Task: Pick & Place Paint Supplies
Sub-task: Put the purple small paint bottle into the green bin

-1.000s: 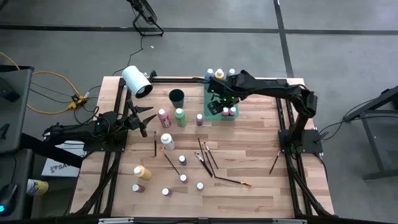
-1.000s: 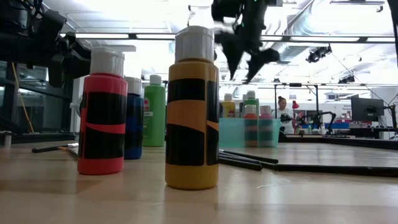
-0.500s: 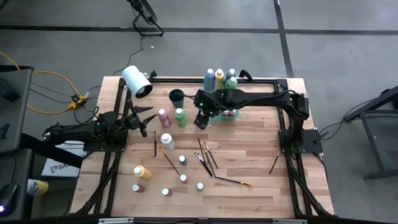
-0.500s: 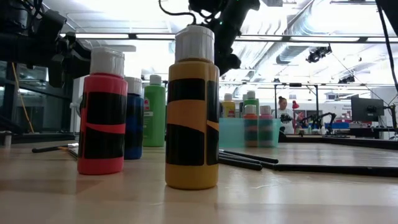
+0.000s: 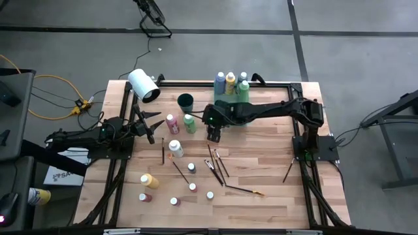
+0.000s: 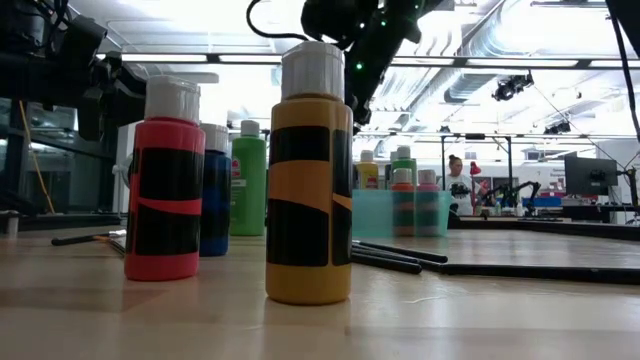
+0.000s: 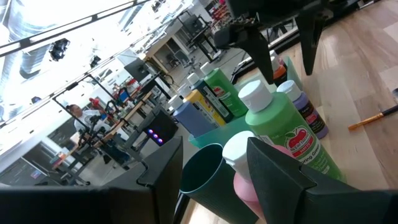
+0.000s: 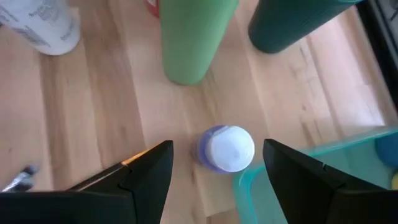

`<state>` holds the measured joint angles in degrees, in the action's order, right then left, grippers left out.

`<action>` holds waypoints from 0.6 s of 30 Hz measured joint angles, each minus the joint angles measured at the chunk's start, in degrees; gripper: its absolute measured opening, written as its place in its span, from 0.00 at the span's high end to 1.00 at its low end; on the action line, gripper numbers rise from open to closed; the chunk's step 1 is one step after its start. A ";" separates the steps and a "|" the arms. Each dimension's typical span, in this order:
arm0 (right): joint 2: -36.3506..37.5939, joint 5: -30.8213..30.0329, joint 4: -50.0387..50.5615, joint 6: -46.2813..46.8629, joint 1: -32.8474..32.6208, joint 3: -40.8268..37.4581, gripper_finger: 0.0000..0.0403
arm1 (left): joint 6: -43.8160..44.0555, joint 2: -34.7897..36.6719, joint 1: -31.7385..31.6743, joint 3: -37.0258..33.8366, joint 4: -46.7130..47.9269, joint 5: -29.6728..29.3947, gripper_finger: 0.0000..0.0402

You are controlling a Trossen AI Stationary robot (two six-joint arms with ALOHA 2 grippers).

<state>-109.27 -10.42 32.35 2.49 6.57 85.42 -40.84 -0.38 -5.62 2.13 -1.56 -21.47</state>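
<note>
A wooden table (image 5: 261,163) with little paint bottles.
The right gripper (image 8: 217,163), fingers spread, hangs over the small lilac white-capped bottle (image 8: 225,148); left gripper (image 5: 157,123) waits, half-open, at nine o'clock.

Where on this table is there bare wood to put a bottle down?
Bare wood right of the brushes, toward the right arm's base, and along the near right edge. Crowded: around the tray, green bottle and dark cup, under the right gripper.

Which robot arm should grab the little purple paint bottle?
The right one, probably. The right gripper hangs open straight above the lilac bottle beside the green tray. The left gripper waits off near the pink bottle.
</note>
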 joint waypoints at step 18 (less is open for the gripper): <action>0.02 -0.31 -7.53 -1.09 1.44 -4.95 0.40 | 0.00 0.02 0.01 -0.02 0.00 0.00 0.57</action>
<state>-109.25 -10.73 24.83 1.40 8.01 80.47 -40.84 -0.36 -5.61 2.11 -1.56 -21.47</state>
